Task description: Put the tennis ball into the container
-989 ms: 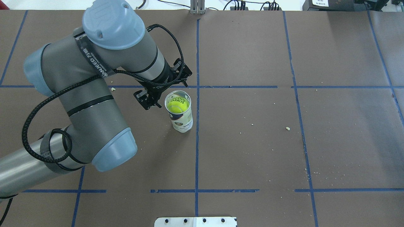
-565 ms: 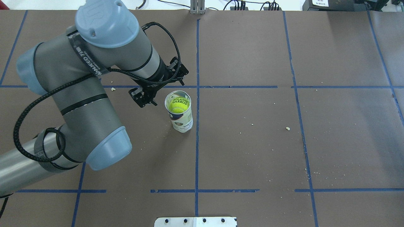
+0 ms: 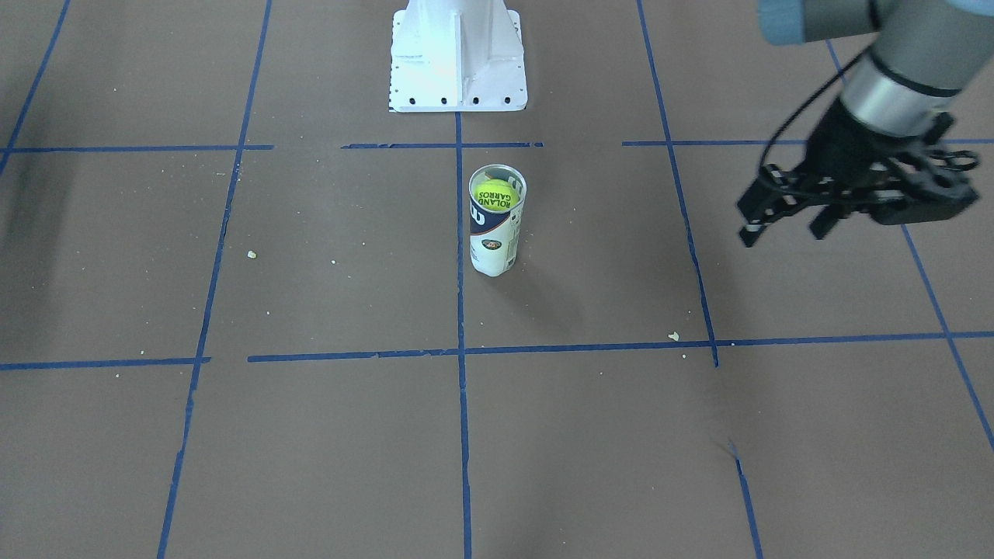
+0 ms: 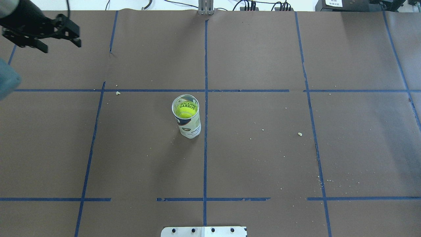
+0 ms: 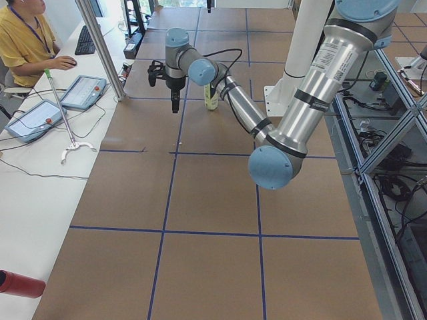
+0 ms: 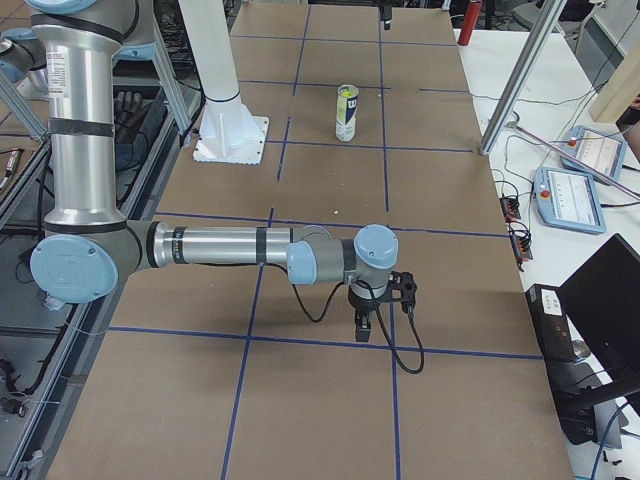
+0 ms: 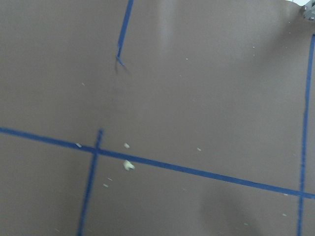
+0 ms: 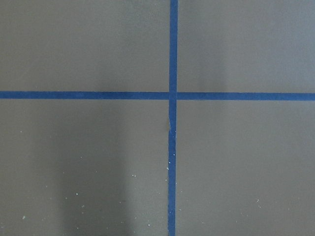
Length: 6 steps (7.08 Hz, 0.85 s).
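Note:
The yellow-green tennis ball (image 4: 185,112) (image 3: 495,194) sits inside the upright clear container (image 4: 190,128) (image 3: 492,244), near its open top, with the black lettering showing. The tube stands alone near the table's middle, also visible in the side views (image 5: 211,97) (image 6: 346,112). My left gripper (image 4: 61,46) (image 3: 784,227) hovers far off at the table's far left, open and empty. In the exterior right view my right gripper (image 6: 364,326) hangs low over the paper near the table's right end; it is open and empty.
The white metal base (image 3: 458,54) (image 4: 204,231) stands at the robot's side of the table. Small crumbs (image 4: 299,134) dot the brown paper with its blue tape grid. An operator's desk with tablets (image 5: 80,92) borders the far edge.
My left arm has pulled away from beside the tube, swinging back to the far left corner. The ball stays in the tube, which has not moved.

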Each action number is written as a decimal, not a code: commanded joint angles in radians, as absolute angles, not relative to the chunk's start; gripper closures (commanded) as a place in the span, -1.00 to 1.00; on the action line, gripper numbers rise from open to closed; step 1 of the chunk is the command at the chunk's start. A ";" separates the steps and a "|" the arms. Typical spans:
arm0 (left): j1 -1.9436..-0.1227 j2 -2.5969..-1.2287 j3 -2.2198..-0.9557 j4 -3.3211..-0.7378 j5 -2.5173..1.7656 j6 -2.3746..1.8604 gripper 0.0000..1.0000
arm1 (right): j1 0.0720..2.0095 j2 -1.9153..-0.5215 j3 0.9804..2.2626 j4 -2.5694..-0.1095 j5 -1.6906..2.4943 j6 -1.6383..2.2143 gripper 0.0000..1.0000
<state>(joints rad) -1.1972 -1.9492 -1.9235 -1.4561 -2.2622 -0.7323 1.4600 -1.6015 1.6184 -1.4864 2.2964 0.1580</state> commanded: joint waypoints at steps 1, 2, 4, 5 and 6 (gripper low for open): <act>-1.450 -1.753 -1.808 -1.468 -2.345 -0.121 -0.98 | 1.460 -1.601 1.618 -1.486 2.296 0.158 -1.00; -1.570 -1.718 -1.684 -1.468 -2.339 0.166 -0.98 | 1.460 -1.601 1.618 -1.486 2.296 0.158 -1.00; -1.678 -1.666 -1.509 -1.526 -2.342 0.409 -0.98 | 1.460 -1.601 1.618 -1.486 2.296 0.158 -1.00; -1.680 -1.619 -1.503 -1.534 -2.348 0.396 -1.00 | 1.460 -1.601 1.618 -1.486 2.296 0.158 -1.00; -1.678 -1.593 -1.520 -1.537 -2.385 0.280 -1.00 | 1.460 -1.601 1.618 -1.486 2.296 0.158 -1.00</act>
